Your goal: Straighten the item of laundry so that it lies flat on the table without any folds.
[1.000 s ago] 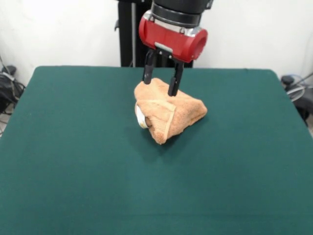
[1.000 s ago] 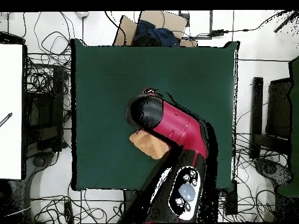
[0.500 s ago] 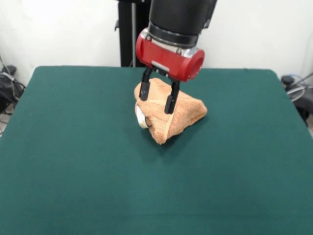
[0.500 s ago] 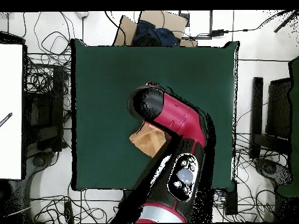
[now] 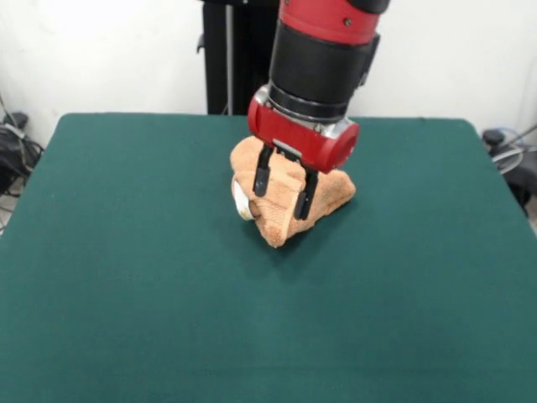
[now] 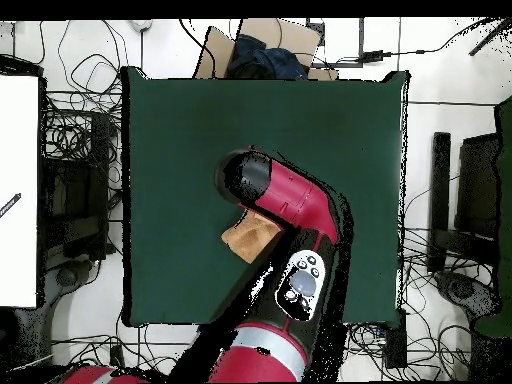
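The item of laundry (image 5: 323, 191), an orange-tan towel, lies bunched in a folded heap near the middle of the green table (image 5: 126, 277). A white tag (image 5: 241, 201) sticks out at its left side. My gripper (image 5: 284, 196) hangs above the table on the camera's side of the heap, its two black fingers (image 5: 261, 179) open, with nothing pinched between them. In the overhead view the red arm covers only part of the towel (image 6: 243, 240), and the gripper itself is hidden under the arm.
The table (image 6: 180, 130) has wide bare felt on every side of the heap. Off the table lie cables, a cardboard box (image 6: 262, 45) beyond the far edge, and a white surface (image 6: 18, 190) at the left.
The arm has come down and toward the camera. The open fingers went lower, on the camera's side of the towel. The towel has not moved.
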{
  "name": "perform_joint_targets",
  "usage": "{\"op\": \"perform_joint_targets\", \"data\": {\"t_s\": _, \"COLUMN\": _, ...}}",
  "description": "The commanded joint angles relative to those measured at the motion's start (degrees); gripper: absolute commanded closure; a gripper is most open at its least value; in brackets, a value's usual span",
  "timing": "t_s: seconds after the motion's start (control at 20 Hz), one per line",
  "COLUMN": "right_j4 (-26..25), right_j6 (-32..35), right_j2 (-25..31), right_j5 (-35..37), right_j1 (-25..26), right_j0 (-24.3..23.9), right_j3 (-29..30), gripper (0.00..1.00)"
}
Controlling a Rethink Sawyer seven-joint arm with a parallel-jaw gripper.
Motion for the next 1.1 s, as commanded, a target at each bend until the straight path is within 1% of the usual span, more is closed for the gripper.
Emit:
{"op": "perform_joint_targets", "data": {"t_s": 0.05, "right_j4": 2.8, "right_j6": 16.9, "right_j2": 2.4, "right_j5": -2.7, "right_j1": 2.5, "right_j0": 0.4, "right_j3": 0.7, "gripper": 0.00}}
{"op": "perform_joint_targets", "data": {"t_s": 0.2, "right_j4": 3.2, "right_j6": 16.2, "right_j2": 2.6, "right_j5": -3.0, "right_j1": 2.7, "right_j0": 0.1, "right_j3": 0.7, "gripper": 0.00}}
{"op": "perform_joint_targets", "data": {"t_s": 0.5, "right_j4": 3.1, "right_j6": 14.9, "right_j2": 2.7, "right_j5": -3.1, "right_j1": 1.0, "right_j0": -0.3, "right_j3": 2.4, "gripper": 0.00}}
{"op": "perform_joint_targets", "data": {"t_s": 0.8, "right_j4": 2.5, "right_j6": 14.1, "right_j2": 2.5, "right_j5": -2.2, "right_j1": -2.8, "right_j0": 0.2, "right_j3": 6.9, "gripper": 0.00}}
{"op": "perform_joint_targets", "data": {"t_s": 1.1, "right_j4": 2.8, "right_j6": 15.6, "right_j2": 3.8, "right_j5": -6.7, "right_j1": -3.6, "right_j0": 1.7, "right_j3": 11.6, "gripper": 0.00}}
